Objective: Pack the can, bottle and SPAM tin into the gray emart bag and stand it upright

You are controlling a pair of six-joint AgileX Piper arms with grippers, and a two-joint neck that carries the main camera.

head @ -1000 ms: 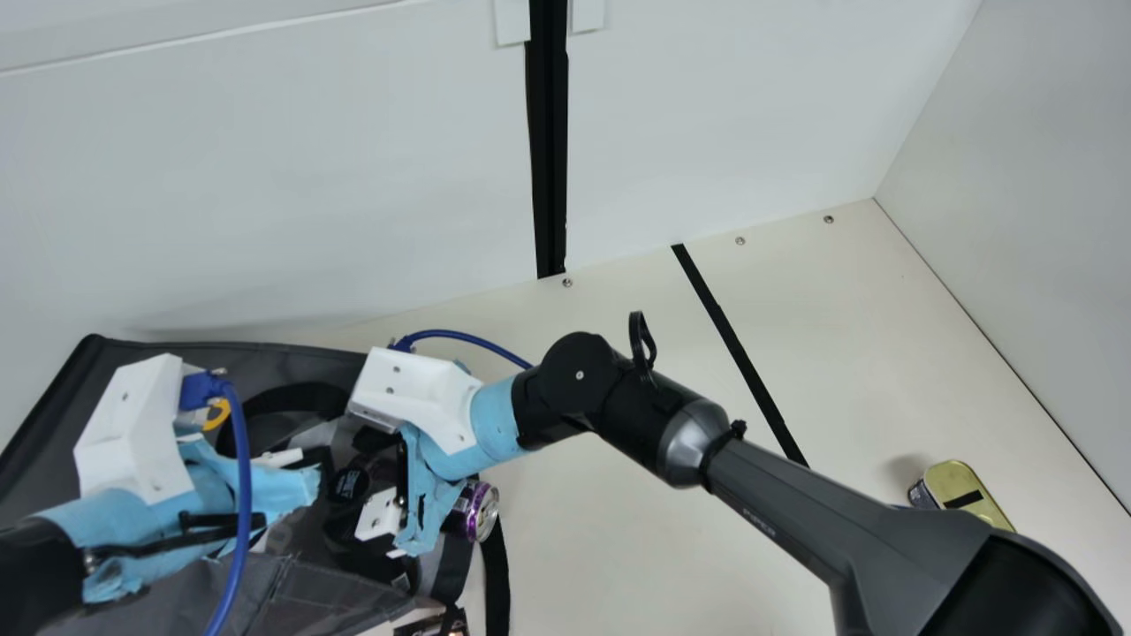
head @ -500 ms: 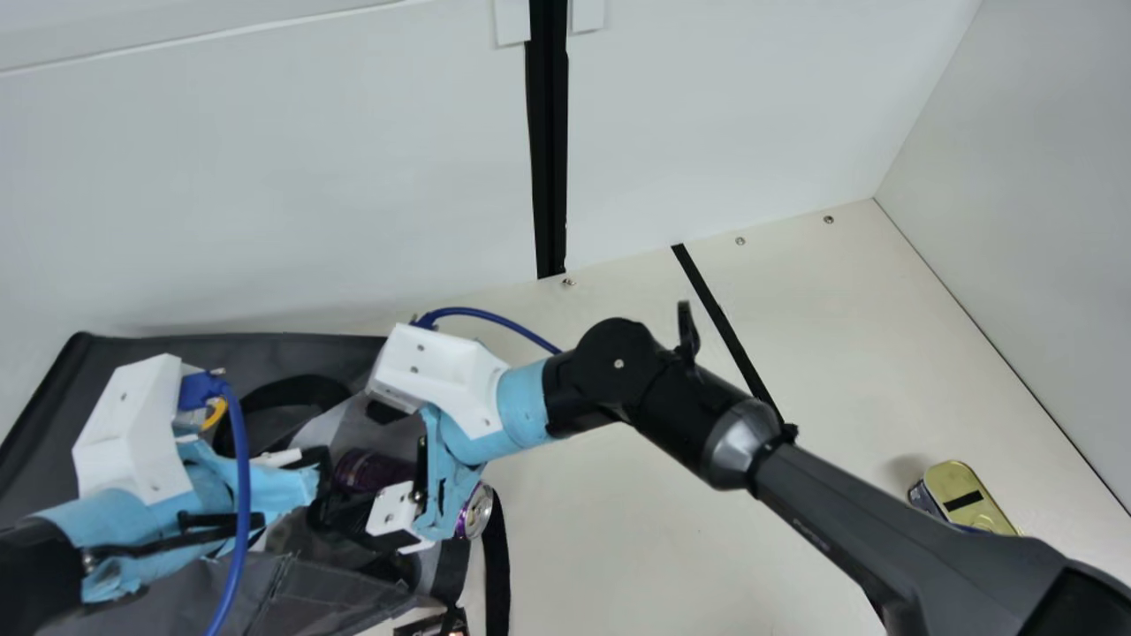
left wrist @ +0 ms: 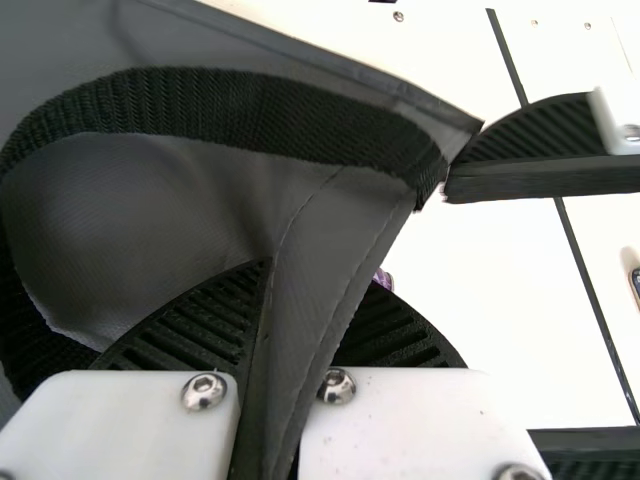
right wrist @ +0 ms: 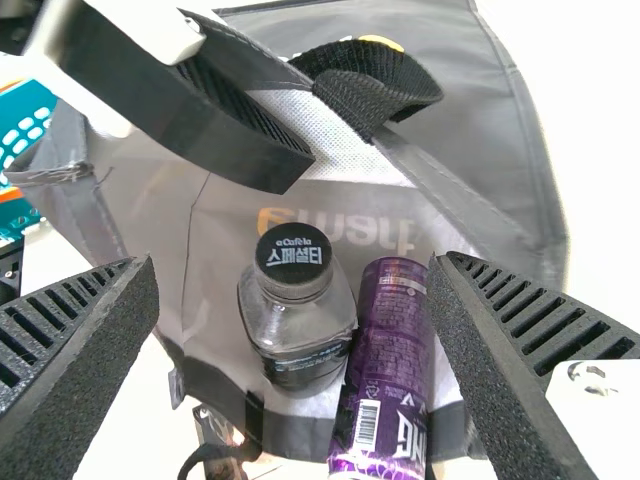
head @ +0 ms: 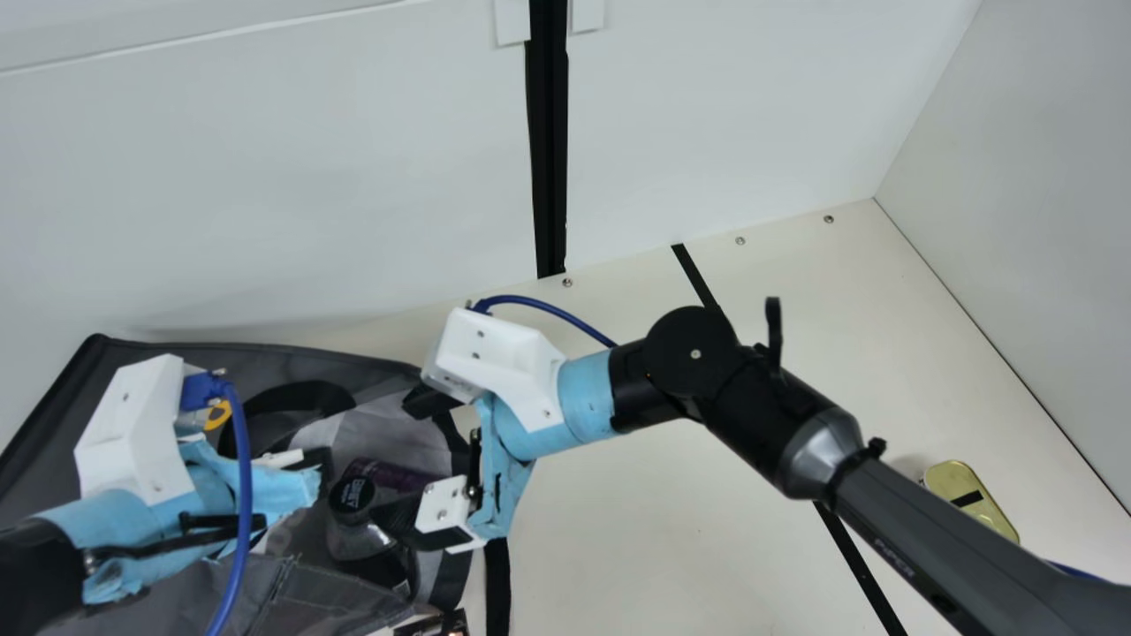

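On the desk (head: 663,548) you have the gray emart bag (head: 252,360), which lies at the left part, near the far edge. A black handle (head: 305,397) makes a loop on it. The left gripper (head: 316,468) is closed on a fold of the bag's cloth. The right gripper (head: 411,459) is open, with its two fingers well apart, near the can and the bottle; whether it touches them, you cannot tell. Inside the bag is the purple can (head: 398,475), lying down. Just beside it, also inside, is the clear bottle (head: 353,537), and its black cap is showing to you. The SPAM tin (head: 987,514) is outside the bag, on the desk near the right edge, well apart from the others.
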